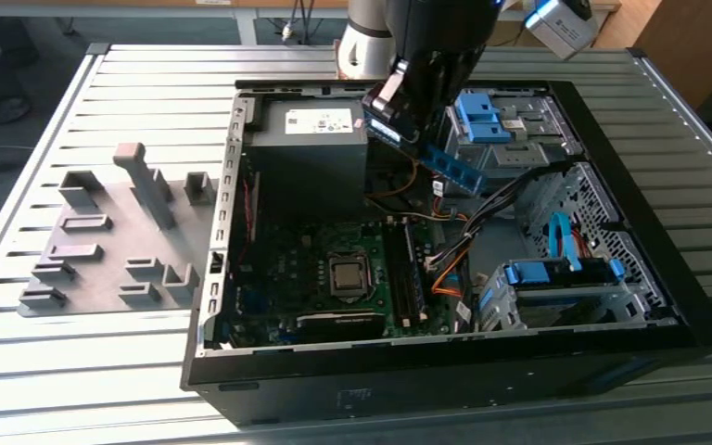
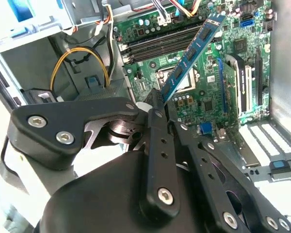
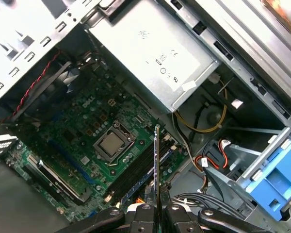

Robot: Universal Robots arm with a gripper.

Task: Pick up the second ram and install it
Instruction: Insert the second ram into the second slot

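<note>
The second ram (image 1: 462, 169) is a thin blue-green stick, and my gripper (image 1: 421, 139) is shut on the middle of it. It hangs tilted over the open computer case, above the gap between the power supply and the blue drive cage. In the second wrist view the second ram (image 2: 191, 51) slants away from the gripper (image 2: 164, 114) over the green motherboard (image 2: 208, 77). In the first wrist view the second ram (image 3: 156, 165) shows edge-on between the fingers (image 3: 144, 209), above the long black slots (image 3: 136, 167).
The grey power supply (image 1: 307, 158) fills the case's far corner. Blue drive cages (image 1: 492, 120) (image 1: 554, 273) and loose cables (image 1: 480, 222) crowd the exterior view's right side. A grey holder tray (image 1: 108, 241) with upright posts lies on the slatted table to the case's left.
</note>
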